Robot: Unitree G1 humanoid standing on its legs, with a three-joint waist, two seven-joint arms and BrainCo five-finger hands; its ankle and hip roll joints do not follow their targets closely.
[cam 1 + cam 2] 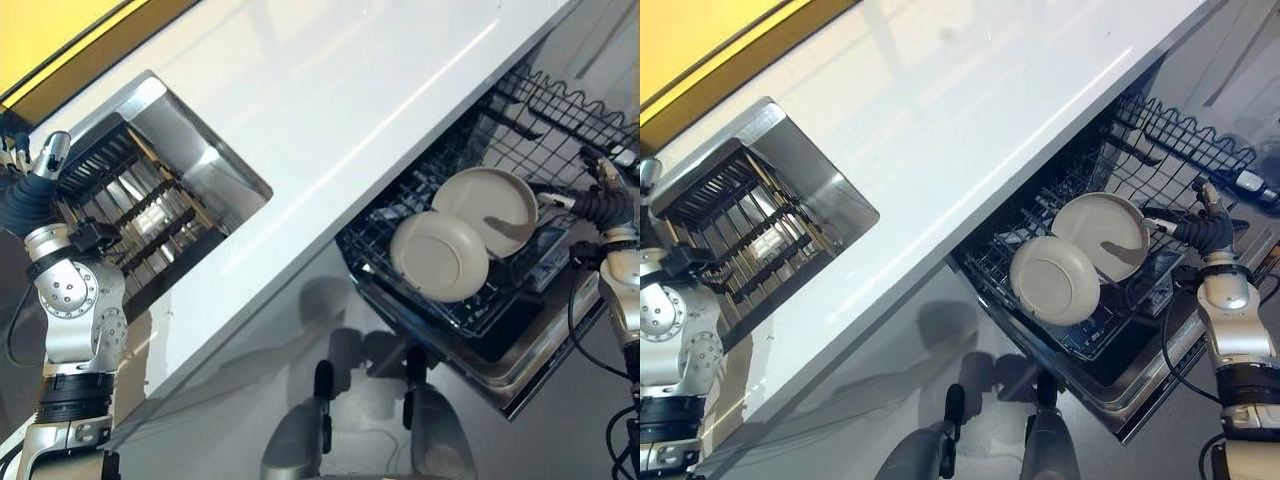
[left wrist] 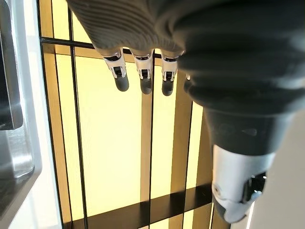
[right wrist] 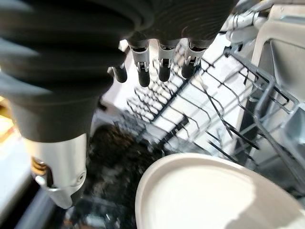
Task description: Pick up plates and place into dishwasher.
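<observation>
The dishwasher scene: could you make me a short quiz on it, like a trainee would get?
1. True or false: two plates already stand in the dishwasher rack.
2. Which hand is nearest the plates? A) left hand B) right hand C) neither
3. Fill in: the left hand hovers beside the ____ set into the white counter.

Key
1. True; the two pale plates overlap, leaning in the rack.
2. B; its fingers are relaxed above a plate and hold nothing.
3. Sink, with a wire rack inside it.
</observation>
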